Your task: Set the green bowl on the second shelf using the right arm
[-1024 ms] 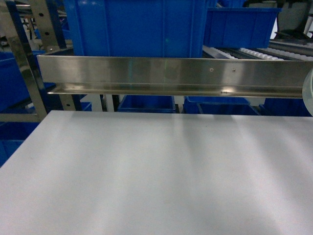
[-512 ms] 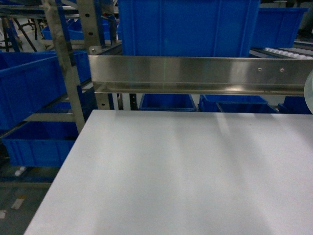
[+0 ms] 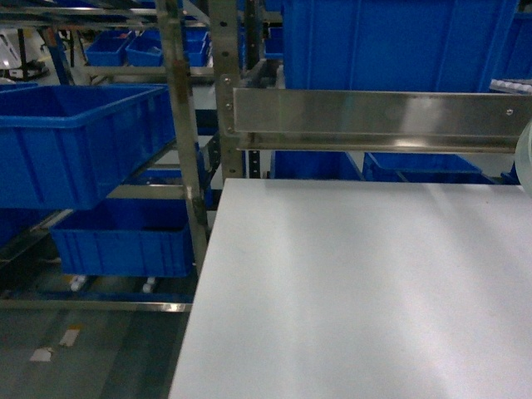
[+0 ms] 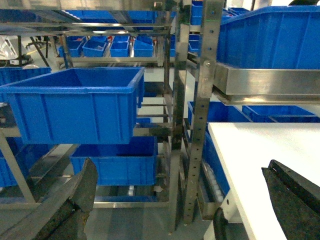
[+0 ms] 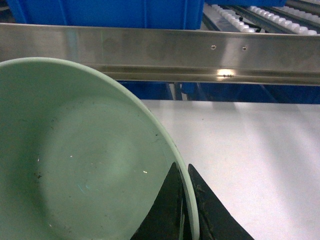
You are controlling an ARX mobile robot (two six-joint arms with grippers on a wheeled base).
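A: While my right gripper point(image 5: 182, 207) pinches the green bowl point(image 5: 85, 165) by its rim, fingers closed on it, placing isn't done; the lift onto the second shelf point(image 5: 160, 50) is left.

B: Room?

A: The bowl hangs over the white tabletop point(image 5: 240, 150), below the steel rail; the blue crate point(image 5: 105, 12) sits behind it. In the head view only a pale sliver, probably the bowl, shows at right.

B: Left gripper point(image 4: 180, 200)?

A: Wide apart, holding nothing.

White tabletop point(image 3: 349, 291) abuts steel racking; second shelf point(image 3: 374, 120) rail carries large blue crate point(image 3: 399, 41). Left rack tier holds another blue crate point(image 3: 79, 141).
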